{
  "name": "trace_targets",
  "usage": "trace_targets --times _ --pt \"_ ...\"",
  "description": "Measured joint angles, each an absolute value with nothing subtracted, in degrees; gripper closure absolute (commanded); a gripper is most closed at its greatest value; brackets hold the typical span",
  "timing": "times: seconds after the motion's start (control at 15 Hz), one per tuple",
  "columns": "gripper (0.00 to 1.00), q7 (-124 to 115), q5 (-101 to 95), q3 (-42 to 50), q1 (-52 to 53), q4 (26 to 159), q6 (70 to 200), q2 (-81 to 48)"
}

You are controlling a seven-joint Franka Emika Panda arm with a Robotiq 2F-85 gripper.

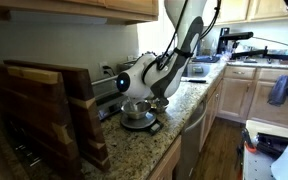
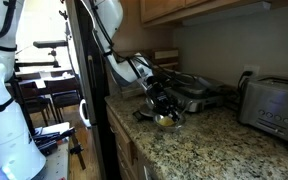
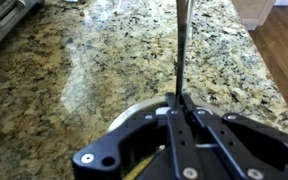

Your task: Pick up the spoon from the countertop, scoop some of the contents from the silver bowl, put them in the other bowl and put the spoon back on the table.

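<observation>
One step looks done: the gripper [image 3: 181, 103], pinched on the spoon [image 3: 181, 45], holds it above the bowl [image 1: 136, 117] on the worktop [image 3: 84, 60]; scooping, transfer and the spoon's return apparently remain.

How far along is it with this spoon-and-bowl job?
Done: the spoon is off the countertop, clamped in the shut gripper. In hand: it hangs over the silver bowl, apparently scooping. Left: tipping the scoop into the other bowl, then laying the spoon back down.
</observation>
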State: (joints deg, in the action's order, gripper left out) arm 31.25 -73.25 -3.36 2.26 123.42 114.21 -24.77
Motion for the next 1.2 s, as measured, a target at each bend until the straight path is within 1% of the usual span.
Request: trace_targets --times 0.6,1.2 --pt "0.97 28.89 -73.47 -3.92 2.26 123.43 114.21 -24.59" --pt "0.97 28.3 -79.13 -3.6 2.22 123.44 111.01 -24.57"
